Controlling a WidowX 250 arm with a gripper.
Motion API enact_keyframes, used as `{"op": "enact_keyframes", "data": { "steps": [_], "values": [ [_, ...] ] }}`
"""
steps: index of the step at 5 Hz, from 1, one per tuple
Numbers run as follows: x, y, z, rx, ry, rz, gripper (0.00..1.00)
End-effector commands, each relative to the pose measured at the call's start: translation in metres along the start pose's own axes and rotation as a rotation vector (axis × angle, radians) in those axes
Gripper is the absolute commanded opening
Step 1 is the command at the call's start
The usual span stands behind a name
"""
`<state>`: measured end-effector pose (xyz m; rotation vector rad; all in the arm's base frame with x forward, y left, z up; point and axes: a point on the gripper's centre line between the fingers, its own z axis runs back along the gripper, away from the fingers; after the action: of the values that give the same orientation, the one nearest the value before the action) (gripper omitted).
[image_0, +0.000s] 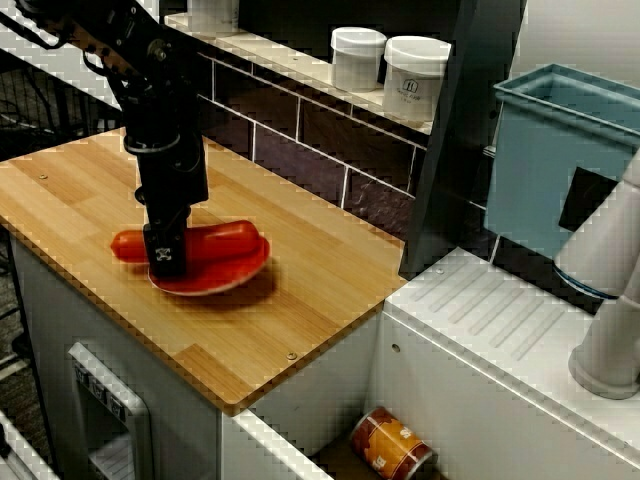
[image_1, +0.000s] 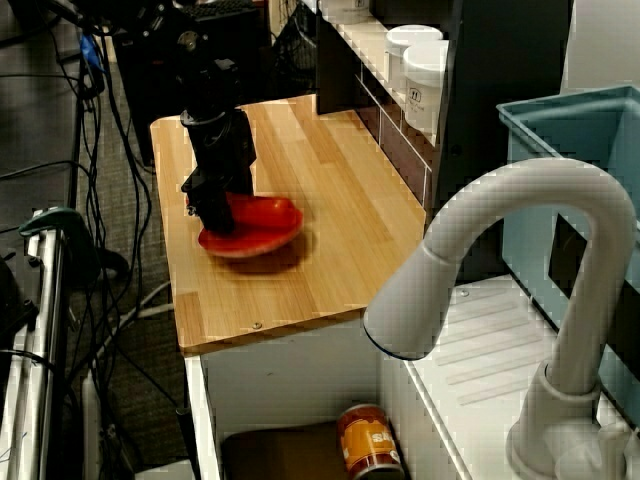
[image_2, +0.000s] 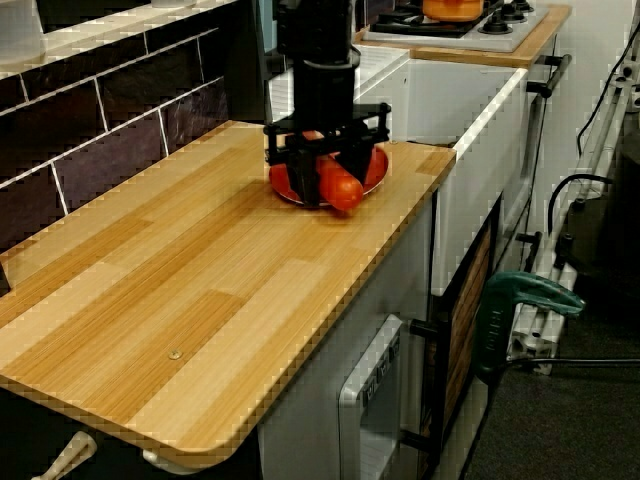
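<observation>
Sausage (image_0: 225, 240) lies nine-to-three on red plate (image_0: 240, 276); claw (image_0: 167, 260) straddles it, grip unclear. Grasping stage, I judge; lifting needs firm closure.

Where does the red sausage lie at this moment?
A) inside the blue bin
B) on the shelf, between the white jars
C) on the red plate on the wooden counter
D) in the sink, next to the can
C: the red sausage lies across the red plate, which stands on the wooden counter, with the jaws right over it.
</observation>
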<state>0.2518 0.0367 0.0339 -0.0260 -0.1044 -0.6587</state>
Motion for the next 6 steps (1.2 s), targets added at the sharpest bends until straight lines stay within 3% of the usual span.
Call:
{"op": "enact_keyframes", "data": {
  "steps": [1, 2, 3, 4, 5, 6],
  "values": [
    [0.003, 0.031, 0.042, 0.002, -0.063, 0.027, 0.00],
    [-0.002, 0.051, 0.060, 0.006, -0.080, 0.074, 0.00],
    [-0.015, 0.075, 0.064, 0.026, -0.079, 0.132, 0.00],
    [-0.041, 0.097, 0.065, 0.086, -0.087, 0.239, 0.00],
    [-0.068, 0.113, 0.063, 0.113, -0.109, 0.314, 0.00],
    [-0.088, 0.123, 0.049, 0.135, -0.095, 0.377, 0.00]
  ]
}}
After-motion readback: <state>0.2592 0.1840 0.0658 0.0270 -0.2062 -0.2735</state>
